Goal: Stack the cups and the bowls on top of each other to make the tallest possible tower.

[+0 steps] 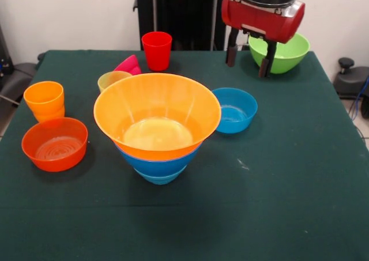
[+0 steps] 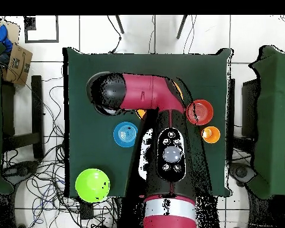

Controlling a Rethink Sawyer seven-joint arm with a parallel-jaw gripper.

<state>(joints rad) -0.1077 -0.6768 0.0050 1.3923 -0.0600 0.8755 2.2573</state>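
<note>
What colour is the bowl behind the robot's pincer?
Lime green bowl, clearest in the front view.

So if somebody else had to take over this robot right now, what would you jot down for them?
Gripper: open, empty, raised in front of the lime green bowl.
Tower: three nested bowls at the table's middle, yellow-orange uppermost.
Loose: small blue bowl beside the tower, shallow orange bowl, orange-yellow cup, red cup, yellow cup, magenta bowl tipped on its side.
Left: stack all of these on the tower.
</note>
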